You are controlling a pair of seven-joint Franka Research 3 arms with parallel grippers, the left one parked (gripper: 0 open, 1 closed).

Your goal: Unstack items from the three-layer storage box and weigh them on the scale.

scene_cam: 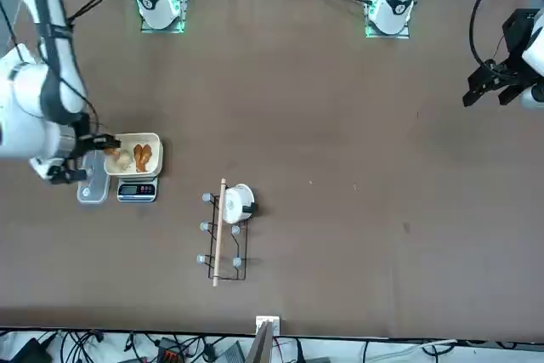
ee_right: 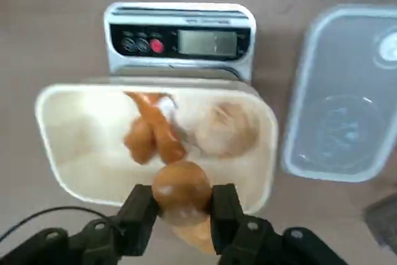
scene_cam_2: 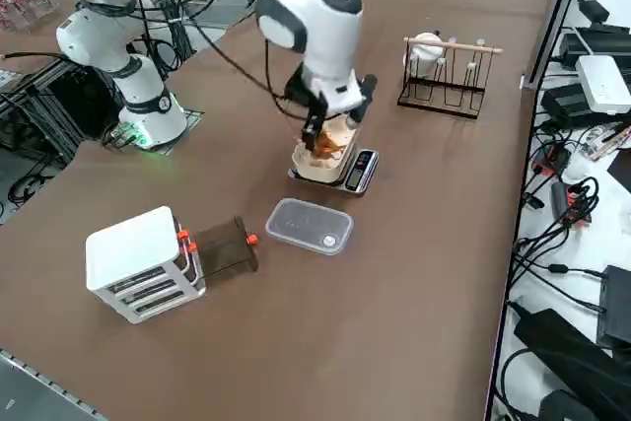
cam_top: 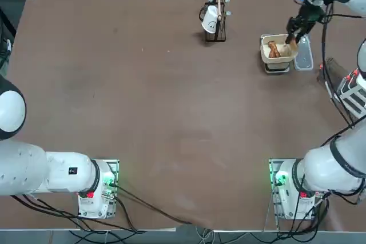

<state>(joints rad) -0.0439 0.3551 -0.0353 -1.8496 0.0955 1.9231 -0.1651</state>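
At the table's right edge, nearest the robot, stands the three-layer storage box [scene_cam_2: 143, 263], white with orange tabs, a dark tray [scene_cam_2: 225, 246] just beside it. Further along that edge lies a clear lidded container [scene_cam_2: 310, 225], then the scale [cam_top: 278, 56] with its cream tray [ee_right: 68, 147] holding two brown pieces [ee_right: 152, 134] and a pale round one [ee_right: 224, 130]. The right gripper [ee_right: 181, 210] hangs over the tray's rim, its fingers [ee_right: 141, 210] clamped on a brown rounded item [ee_right: 181, 192]. Toward the far edge stands a dark rack [cam_top: 216, 18] bearing a white cup [cam_top: 210, 18].
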